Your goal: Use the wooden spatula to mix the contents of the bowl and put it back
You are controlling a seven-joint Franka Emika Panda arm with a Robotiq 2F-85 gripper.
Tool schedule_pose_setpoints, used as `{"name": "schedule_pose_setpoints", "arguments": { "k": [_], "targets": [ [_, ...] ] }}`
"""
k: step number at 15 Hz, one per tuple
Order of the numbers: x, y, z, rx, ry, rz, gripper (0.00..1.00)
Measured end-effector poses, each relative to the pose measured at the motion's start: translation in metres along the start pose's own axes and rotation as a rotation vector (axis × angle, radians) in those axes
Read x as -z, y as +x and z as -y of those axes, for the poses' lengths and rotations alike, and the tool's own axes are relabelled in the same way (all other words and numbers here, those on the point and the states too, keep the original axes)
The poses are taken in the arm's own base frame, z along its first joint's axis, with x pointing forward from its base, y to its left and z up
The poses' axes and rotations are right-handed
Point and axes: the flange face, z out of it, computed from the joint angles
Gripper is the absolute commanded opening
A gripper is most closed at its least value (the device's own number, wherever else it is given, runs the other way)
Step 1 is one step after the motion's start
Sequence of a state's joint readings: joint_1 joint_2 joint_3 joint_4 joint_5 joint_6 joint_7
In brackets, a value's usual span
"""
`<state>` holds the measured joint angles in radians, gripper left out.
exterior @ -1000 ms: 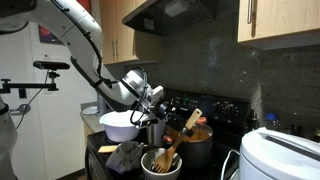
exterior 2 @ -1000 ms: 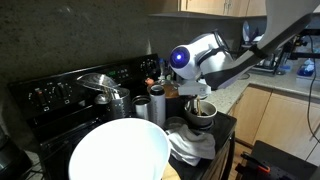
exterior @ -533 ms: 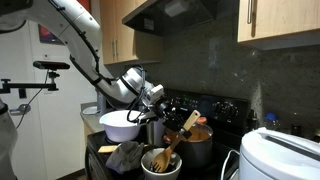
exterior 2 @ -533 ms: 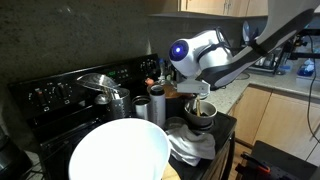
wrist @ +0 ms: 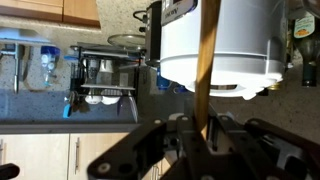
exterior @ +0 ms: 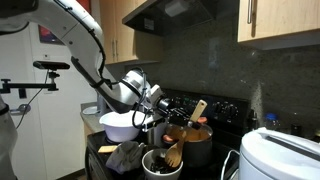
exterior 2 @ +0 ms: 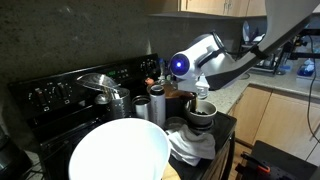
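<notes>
The robot's claw (wrist: 205, 128) is clamped on the slim handle of the light-brown wooden spatula (wrist: 207, 60), which in the wrist view runs up past a white rice cooker (wrist: 215, 40) and is cut off at the frame's top edge. In an exterior view its blade end stands in the small round white bowl (exterior: 150, 165) of dark contents, and the handle shows pale against the black stove (exterior: 215, 108). A large white mixing bowl (exterior: 120, 125) sits just beside it; the claw's fingers there are too small to make out.
</notes>
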<state>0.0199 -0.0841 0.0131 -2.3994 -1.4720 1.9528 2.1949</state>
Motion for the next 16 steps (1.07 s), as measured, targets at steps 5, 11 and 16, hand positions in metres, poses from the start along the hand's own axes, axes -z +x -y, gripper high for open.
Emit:
{"name": "schedule_pose_setpoints", "arguments": {
  "k": [5, 11, 16],
  "targets": [
    [-0.001, -0.002, 0.001, 0.076, 0.013, -0.034, 0.03],
    [0.003, -0.009, 0.004, 0.226, 0.06, 0.043, 0.03],
    [0.011, -0.015, 0.008, 0.231, 0.107, 0.219, 0.03]
  ]
}}
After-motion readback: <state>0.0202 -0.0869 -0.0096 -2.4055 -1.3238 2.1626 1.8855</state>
